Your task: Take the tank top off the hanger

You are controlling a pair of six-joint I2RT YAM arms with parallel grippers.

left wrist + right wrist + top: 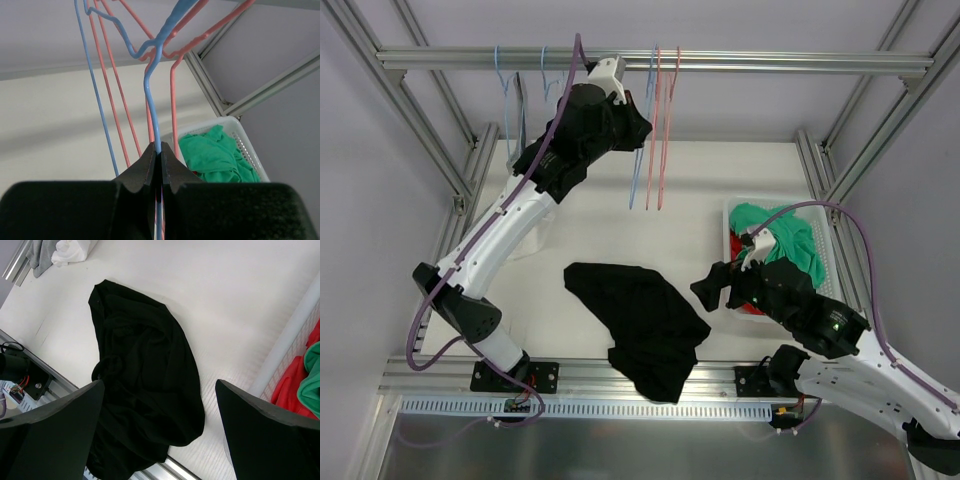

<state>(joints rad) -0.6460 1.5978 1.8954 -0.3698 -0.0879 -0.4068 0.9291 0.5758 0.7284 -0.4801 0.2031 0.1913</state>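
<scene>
The black tank top (638,325) lies crumpled on the white table near its front edge, free of any hanger; the right wrist view shows it (145,385) directly below. My left gripper (642,128) is raised near the top rail and shut on the wire of a bare blue hanger (151,95), which passes between the jaws (160,150). That blue hanger (638,175) hangs among pink ones. My right gripper (712,283) hovers just right of the tank top, wide open (160,405), with nothing between its fingers.
Pink hangers (665,130) and other blue hangers (505,85) hang from the metal rail (770,62). A white basket (775,202) at the right holds green cloth (785,235) and red cloth. Grey and white cloth (65,250) lies at the table's left.
</scene>
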